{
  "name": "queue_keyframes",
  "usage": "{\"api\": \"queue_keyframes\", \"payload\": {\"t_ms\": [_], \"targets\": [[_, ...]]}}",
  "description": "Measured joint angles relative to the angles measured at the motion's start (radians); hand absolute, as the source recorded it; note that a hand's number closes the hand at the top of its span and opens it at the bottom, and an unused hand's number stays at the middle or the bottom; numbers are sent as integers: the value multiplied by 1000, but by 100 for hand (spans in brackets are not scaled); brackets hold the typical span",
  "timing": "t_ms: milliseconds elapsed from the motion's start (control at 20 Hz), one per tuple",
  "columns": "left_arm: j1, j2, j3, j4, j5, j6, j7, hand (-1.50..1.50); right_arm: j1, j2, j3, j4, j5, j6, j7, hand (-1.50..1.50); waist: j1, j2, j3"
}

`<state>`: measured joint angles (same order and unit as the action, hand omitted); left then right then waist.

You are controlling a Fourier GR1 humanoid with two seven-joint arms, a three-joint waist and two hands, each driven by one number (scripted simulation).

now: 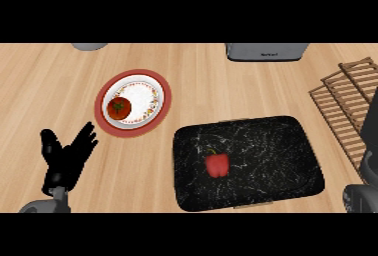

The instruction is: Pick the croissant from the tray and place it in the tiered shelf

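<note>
Head view | left robot hand [65, 157] open, fingers up, lower left

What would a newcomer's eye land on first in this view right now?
Probably the black marbled tray at lower centre, with a red bell pepper lying on it; no croissant shows. Next, the red-rimmed plate up left holding a tomato. The left hand rests open at lower left, and the wooden tiered shelf sits at the right edge.

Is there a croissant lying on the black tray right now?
No, the black tray holds only a red pepper.
</note>
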<state>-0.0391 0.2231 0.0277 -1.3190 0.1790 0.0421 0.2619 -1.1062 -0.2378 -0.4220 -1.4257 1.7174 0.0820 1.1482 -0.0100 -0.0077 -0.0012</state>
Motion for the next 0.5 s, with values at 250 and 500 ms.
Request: {"api": "queue_keyframes", "payload": {"t_ms": [250, 500], "targets": [[4, 1, -2, -23, -1, -5, 12, 0, -11, -58, -77, -41, -17, 87, -54, 150, 2, 1, 1], [3, -3, 1, -29, -2, -5, 21, 0, 11, -104, -155, -49, -68, 153, -112, 150, 3, 3, 1]]}}
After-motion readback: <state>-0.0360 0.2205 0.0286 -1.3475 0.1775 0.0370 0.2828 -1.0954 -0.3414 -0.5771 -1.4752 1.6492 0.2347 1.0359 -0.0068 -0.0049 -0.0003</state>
